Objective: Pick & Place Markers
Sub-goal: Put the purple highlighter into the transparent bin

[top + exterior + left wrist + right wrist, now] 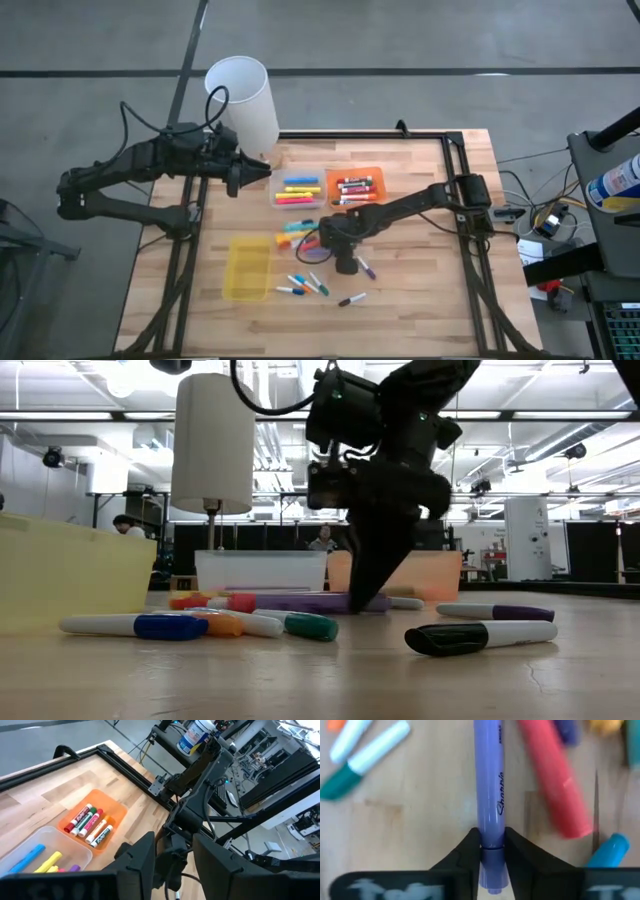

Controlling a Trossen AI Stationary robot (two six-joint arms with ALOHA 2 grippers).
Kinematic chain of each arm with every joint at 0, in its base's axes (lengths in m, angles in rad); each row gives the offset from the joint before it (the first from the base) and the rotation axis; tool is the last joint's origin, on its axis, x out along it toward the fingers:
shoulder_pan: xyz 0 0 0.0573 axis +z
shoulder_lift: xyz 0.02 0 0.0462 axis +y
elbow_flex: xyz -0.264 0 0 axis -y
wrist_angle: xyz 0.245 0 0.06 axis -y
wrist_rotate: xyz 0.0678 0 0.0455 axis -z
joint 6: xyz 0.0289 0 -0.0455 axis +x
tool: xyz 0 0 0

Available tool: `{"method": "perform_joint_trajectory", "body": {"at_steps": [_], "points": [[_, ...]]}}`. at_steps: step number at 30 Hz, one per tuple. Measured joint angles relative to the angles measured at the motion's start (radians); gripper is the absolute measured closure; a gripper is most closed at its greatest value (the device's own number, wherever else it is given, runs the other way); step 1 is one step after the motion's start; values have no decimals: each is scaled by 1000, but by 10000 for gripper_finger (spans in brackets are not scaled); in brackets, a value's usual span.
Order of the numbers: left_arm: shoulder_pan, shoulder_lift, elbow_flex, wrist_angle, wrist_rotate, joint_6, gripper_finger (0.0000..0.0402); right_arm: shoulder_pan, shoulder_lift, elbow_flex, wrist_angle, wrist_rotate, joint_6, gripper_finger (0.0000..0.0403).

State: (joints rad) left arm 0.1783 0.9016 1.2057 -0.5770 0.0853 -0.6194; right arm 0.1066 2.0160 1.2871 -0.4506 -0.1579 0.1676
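Light wooden table point(420, 290) bearing a tall white cylinder point(243, 100), a translucent yellow tray point(247, 268), a clear tray point(297, 190) of yellow, blue and pink markers, and an orange tray point(355, 185) of capped markers. Left gripper point(262, 172) hangs above the table beside the clear tray, fingers apart, holding nothing. Right gripper point(492, 851) is down among the loose markers at table centre, fingers clamped on a lavender purple marker point(489, 780) lying on the wood beside a red-pink one point(555, 785).
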Motion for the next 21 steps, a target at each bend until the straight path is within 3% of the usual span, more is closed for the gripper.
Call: {"method": "perform_joint_trajectory", "body": {"at_steps": [12,18,21], "points": [[0,0,0,0,3,-6,275,4,-11,276,-86,-108,245,355],[0,-1,0,0,8,-8,275,4,-18,504,-217,-105,245,355],[0,-1,0,0,10,-8,275,3,-18,616,-248,-46,256,355]]}}
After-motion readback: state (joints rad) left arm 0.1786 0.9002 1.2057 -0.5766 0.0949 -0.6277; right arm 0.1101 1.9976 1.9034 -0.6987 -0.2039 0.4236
